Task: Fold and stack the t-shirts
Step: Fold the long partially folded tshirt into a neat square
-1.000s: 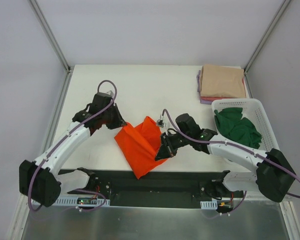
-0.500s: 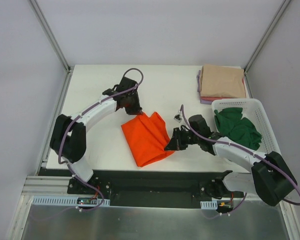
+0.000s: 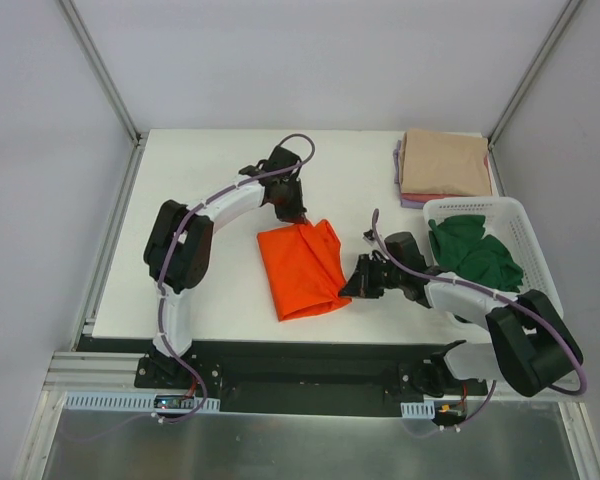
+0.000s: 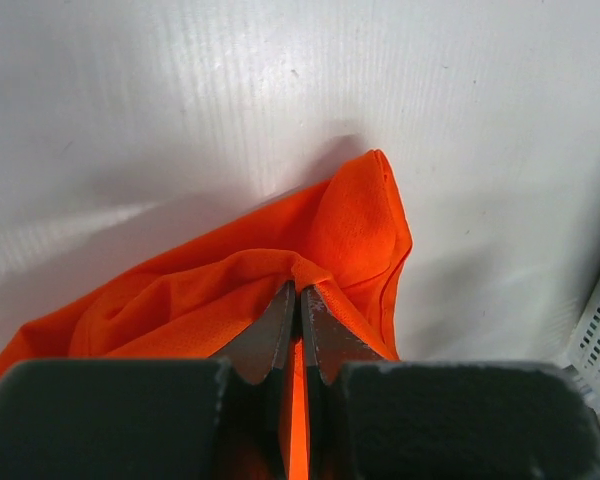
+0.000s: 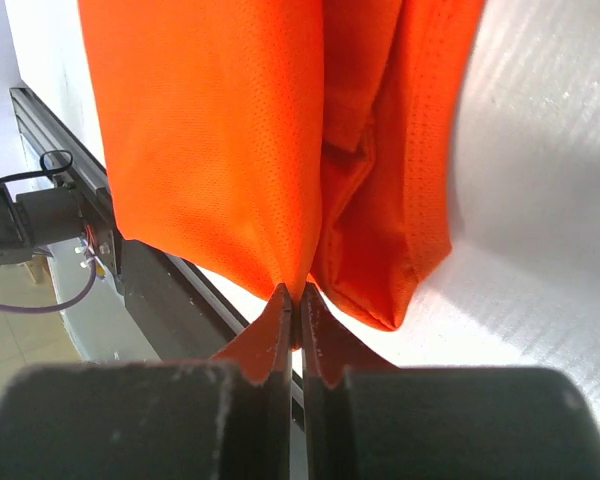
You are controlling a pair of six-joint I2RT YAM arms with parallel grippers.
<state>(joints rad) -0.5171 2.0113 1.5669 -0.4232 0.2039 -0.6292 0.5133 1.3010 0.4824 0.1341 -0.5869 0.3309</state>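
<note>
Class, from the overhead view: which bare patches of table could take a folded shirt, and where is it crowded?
Bare: the table between its left edge and the left arm; the far strip between the left arm and the stack. Crowded: the right side, where stack, basket and right arm sit close beside the orange shirt.

Cameras: one overhead, two close.
We look down from the near edge; both wrist views share the orange t-shirt (image 3: 302,270).
</note>
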